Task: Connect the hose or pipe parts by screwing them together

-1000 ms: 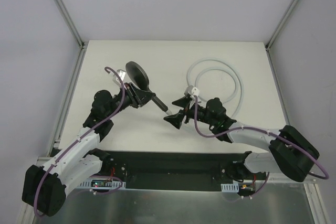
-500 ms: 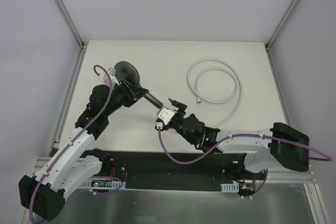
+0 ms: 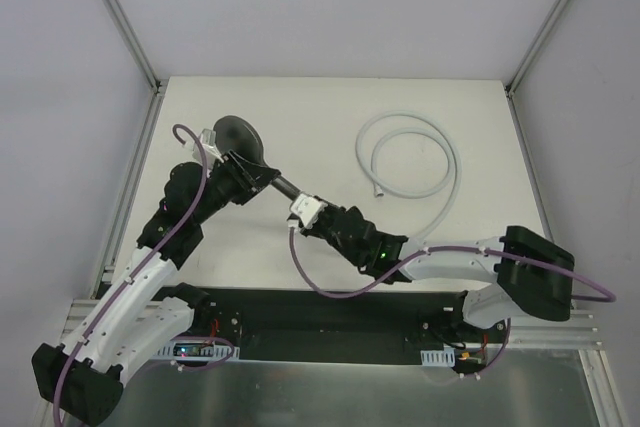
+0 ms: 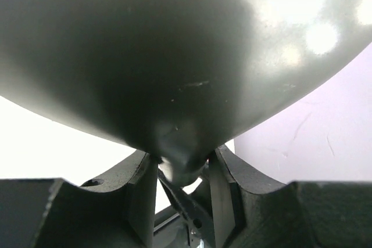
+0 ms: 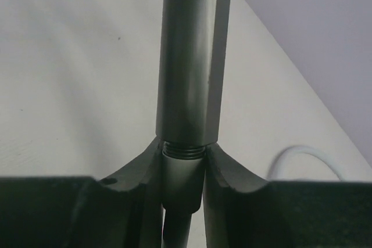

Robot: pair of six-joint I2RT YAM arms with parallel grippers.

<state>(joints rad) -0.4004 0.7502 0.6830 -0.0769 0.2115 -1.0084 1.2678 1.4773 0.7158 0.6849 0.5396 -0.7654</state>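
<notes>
The dark grey shower head (image 3: 238, 135) is held off the table, its handle (image 3: 288, 188) slanting down to the right. My left gripper (image 3: 250, 174) is shut on the neck just behind the round face, whose back (image 4: 174, 56) fills the left wrist view. My right gripper (image 3: 318, 217) is shut on a grey cylindrical fitting (image 5: 181, 178) at the handle's (image 5: 189, 56) free end. A few turns of thread (image 5: 183, 151) show between fitting and handle. The pale hose (image 3: 452, 162) lies coiled at the right, one end (image 3: 380, 190) loose on the table. Its other run passes under my right arm.
The white table (image 3: 300, 107) is bounded by metal frame rails at its left (image 3: 130, 197) and right (image 3: 530, 167) edges. The arm bases sit on a dark plate (image 3: 320, 322) at the near edge.
My right arm has stayed at the handle's end, and its jaws have closed on the fitting. The left arm has shifted the shower head slightly left.
</notes>
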